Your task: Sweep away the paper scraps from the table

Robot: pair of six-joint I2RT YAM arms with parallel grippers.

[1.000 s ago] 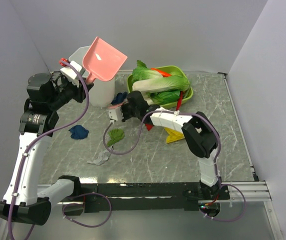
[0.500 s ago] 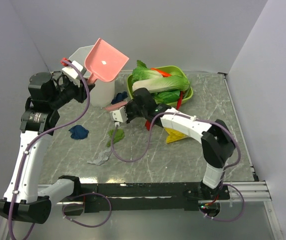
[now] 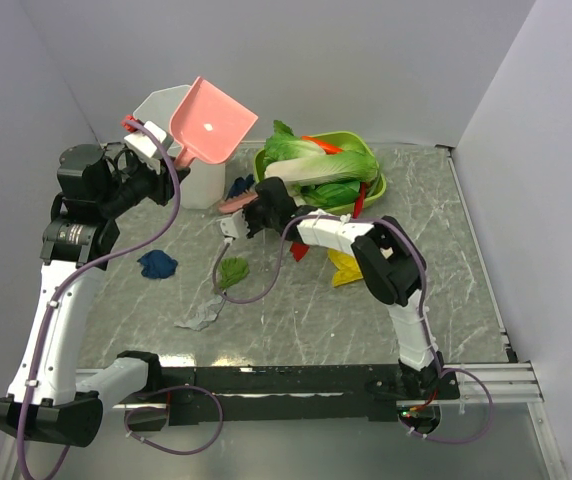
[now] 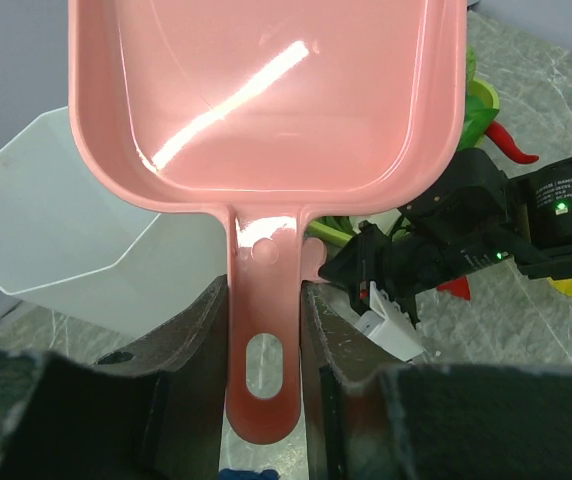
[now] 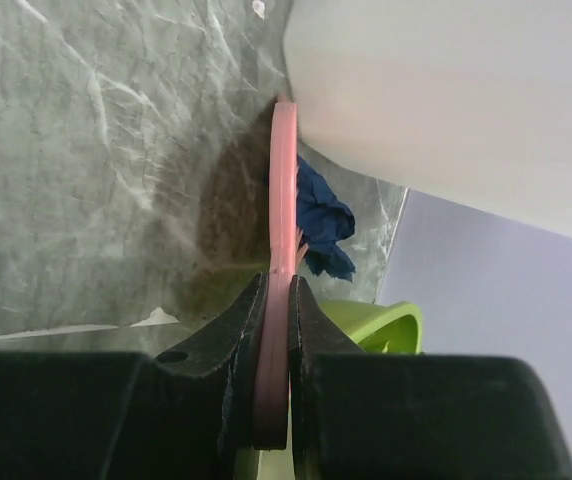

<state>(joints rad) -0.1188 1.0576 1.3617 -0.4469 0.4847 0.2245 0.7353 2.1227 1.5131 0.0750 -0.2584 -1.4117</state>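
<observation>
left fingers (image 4: pixel 191 345) grip the pink dustpan (image 3: pixel 209 122) by its handle, high over the white bin (image 3: pixel 198 185). paper scraps (image 3: pixel 232 270) lie on the worktop (image 3: pixel 296 310) below. right fingers (image 5: pixel 231 340), pinched shut on the pink brush (image 5: pixel 283 200), have swung back toward a blue scrap (image 5: pixel 321 225) beside the bin. a stroke now could wedge it there, with no pan down.

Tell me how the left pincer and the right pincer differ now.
The left pincer grips the pink dustpan by its handle; the right pincer clamps a thin pink tool edge-on. The left pincer holds its load raised beside the white bin; the right pincer sits low over the table, its tool next to a dark blue scrap. The left jaws stand wider than the right's, which nearly meet. Both are shut on something pink.
</observation>
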